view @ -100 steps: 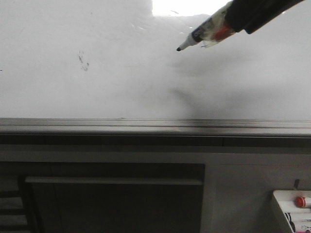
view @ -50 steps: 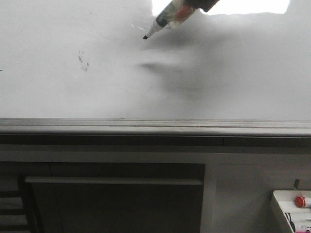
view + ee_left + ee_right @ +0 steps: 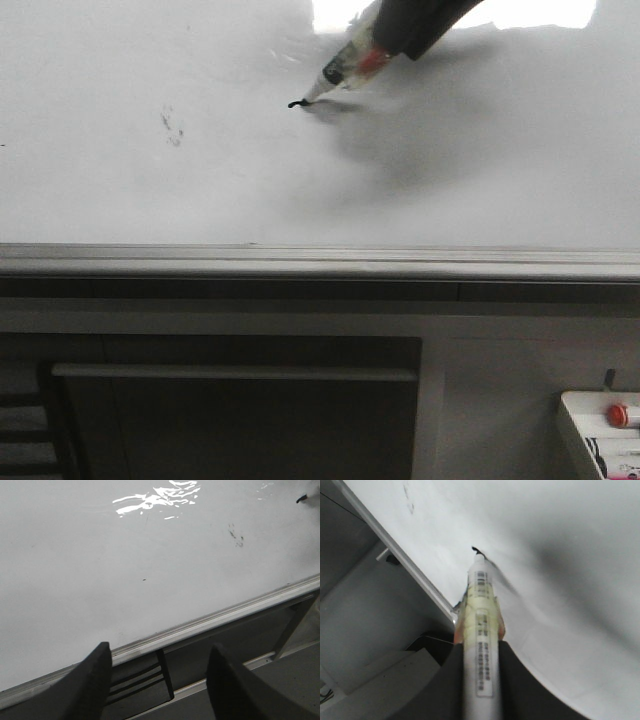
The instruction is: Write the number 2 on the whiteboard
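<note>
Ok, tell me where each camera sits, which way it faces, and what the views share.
Front: faces forward at the whiteboard; right end effector with marker enters at top.
Left wrist: on the left arm, over the open left end effector, facing board and ledge.
Right wrist: along the gripped marker, tip on board.
Shared: board, smudge, fresh stroke.

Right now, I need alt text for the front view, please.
The right gripper presses a marker to the whiteboard, its tip at a short black stroke. Faint smudge specks lie left; a grey ledge runs below.
</note>
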You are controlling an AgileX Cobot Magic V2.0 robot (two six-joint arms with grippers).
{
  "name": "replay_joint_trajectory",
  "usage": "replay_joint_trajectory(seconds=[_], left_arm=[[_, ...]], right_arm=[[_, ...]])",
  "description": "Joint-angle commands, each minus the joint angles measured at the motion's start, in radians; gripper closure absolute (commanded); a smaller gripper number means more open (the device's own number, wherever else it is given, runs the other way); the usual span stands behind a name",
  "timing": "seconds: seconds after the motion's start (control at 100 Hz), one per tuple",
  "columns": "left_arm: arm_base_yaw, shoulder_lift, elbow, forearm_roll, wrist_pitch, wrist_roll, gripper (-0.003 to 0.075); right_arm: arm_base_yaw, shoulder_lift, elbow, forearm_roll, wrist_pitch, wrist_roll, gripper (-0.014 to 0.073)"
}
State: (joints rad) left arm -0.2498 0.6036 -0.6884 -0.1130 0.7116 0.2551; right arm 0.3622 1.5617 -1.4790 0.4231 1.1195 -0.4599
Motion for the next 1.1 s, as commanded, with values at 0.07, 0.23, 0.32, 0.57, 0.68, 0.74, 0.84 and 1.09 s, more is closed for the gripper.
replay_joint_trajectory(seconds=[0.07,0.23,0.32,0.57,0.68,0.74,0.84,1.09], left_arm=[[0.002,0.002,-0.026,-0.011,-0.073,-0.008,0.0330],[0.002,0.002,-0.026,-0.011,-0.073,-0.008,0.0330],[0.002,0.002,-0.026,-0.011,-0.073,-0.008,0.0330],[0.002,0.002,-0.026,-0.003,-0.073,-0.008,0.0330],[0.002,0.002,-0.026,-0.003,-0.073,-0.008,0.0330],[0.002,0.002,-0.026,-0.003,-0.077,-0.008,0.0330],[0.002,0.002,-0.026,-0.003,-0.088,-0.008,0.0330],[-0.021,0.009,-0.039,-0.039,-0.072,0.057,0.0330]], right_arm=[[-0.024,-0.034,0.010,0.010,0.040,-0.021,0.0579],[0.046,0.011,0.036,0.042,-0.063,-0.037,0.0579],[0.065,0.034,0.029,0.042,-0.108,-0.035,0.0579],[-0.029,0.022,0.019,0.015,0.031,-0.033,0.0579],[-0.042,0.022,0.019,0.013,0.031,-0.035,0.0579],[-0.037,0.022,0.019,0.015,0.017,-0.035,0.0579],[-0.035,0.022,0.019,0.020,0.013,-0.035,0.0579],[-0.021,-0.061,0.019,0.266,0.072,-0.270,0.0579]])
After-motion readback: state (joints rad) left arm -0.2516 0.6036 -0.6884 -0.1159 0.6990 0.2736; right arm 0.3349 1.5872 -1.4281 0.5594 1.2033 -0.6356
